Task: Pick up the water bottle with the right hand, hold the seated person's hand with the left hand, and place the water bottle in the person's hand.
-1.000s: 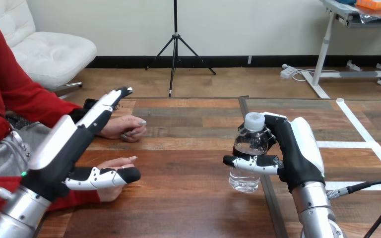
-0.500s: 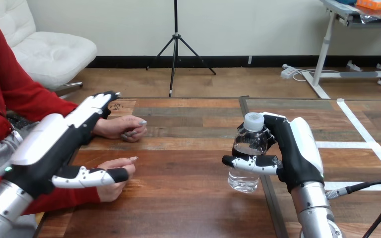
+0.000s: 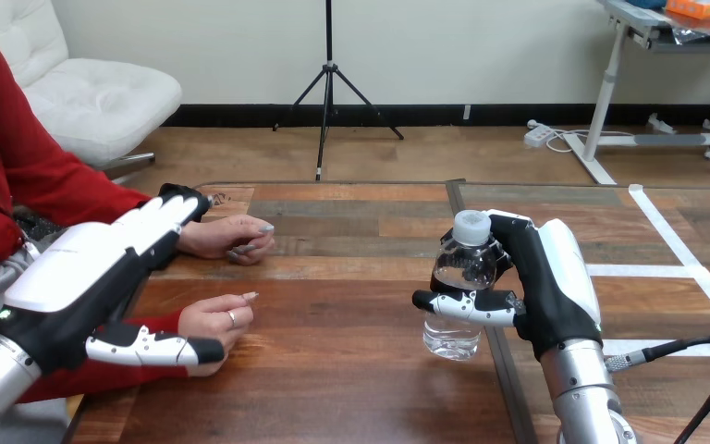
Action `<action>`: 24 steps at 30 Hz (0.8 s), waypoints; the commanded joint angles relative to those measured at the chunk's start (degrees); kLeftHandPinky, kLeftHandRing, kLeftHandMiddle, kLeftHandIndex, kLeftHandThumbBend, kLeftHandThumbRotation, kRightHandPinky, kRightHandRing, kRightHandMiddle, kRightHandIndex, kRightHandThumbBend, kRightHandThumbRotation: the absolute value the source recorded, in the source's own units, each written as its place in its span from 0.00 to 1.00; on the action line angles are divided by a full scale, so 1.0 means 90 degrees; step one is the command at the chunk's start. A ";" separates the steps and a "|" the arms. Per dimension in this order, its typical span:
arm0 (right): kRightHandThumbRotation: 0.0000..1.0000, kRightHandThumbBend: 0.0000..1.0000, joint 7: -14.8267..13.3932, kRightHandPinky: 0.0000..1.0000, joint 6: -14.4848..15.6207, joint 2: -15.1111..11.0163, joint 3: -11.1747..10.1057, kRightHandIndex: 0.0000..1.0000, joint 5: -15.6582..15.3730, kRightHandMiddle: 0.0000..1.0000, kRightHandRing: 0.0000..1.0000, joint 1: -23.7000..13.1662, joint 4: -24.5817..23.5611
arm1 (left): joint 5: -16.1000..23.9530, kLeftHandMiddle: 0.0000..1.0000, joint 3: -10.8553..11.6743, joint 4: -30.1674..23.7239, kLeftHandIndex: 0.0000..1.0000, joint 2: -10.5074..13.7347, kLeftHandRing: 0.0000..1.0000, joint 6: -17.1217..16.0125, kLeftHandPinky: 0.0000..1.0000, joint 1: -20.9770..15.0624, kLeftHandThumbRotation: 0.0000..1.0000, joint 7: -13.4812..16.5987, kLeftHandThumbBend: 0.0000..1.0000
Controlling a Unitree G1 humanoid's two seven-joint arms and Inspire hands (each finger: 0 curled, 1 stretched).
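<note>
R hand (image 3: 559,282) is wrapped round the water bottle (image 3: 462,266), which is upright over the table's (image 3: 351,379) right part. L hand (image 3: 79,277) is wide, fingers straight, by the person's near hand (image 3: 217,319); can't tell if touching.

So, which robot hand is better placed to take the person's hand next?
Left: the left robot hand is open, right beside the person's near hand; the right robot hand is apart from it, shut round the bottle.
</note>
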 commanded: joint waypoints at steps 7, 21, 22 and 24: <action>0.00 0.81 -0.0039 0.37 -0.0149 0.0044 -0.0146 0.51 0.0140 0.48 0.42 -0.0231 -0.0390 | 0.0243 1.00 -0.0593 0.0358 1.00 0.0636 1.00 0.0097 0.99 -0.0907 0.75 0.0102 1.00; 0.00 0.81 0.0128 0.36 -0.0111 -0.0009 -0.0274 0.51 0.0389 0.48 0.41 -0.0225 -0.0505 | 0.0269 1.00 -0.1236 0.0794 1.00 0.1010 1.00 0.0182 1.00 -0.1383 0.72 -0.0376 1.00; 0.00 0.81 0.0150 0.36 -0.0072 -0.0004 -0.0286 0.51 0.0412 0.48 0.41 -0.0218 -0.0536 | 0.0296 1.00 -0.1280 0.0837 1.00 0.1018 1.00 0.0171 1.00 -0.1415 0.71 -0.0358 1.00; 0.00 0.81 0.0173 0.36 -0.0030 -0.0007 -0.0304 0.51 0.0430 0.48 0.41 -0.0215 -0.0574 | 0.0369 1.00 -0.1399 0.0948 1.00 0.1047 1.00 0.0142 1.00 -0.1507 0.71 -0.0331 1.00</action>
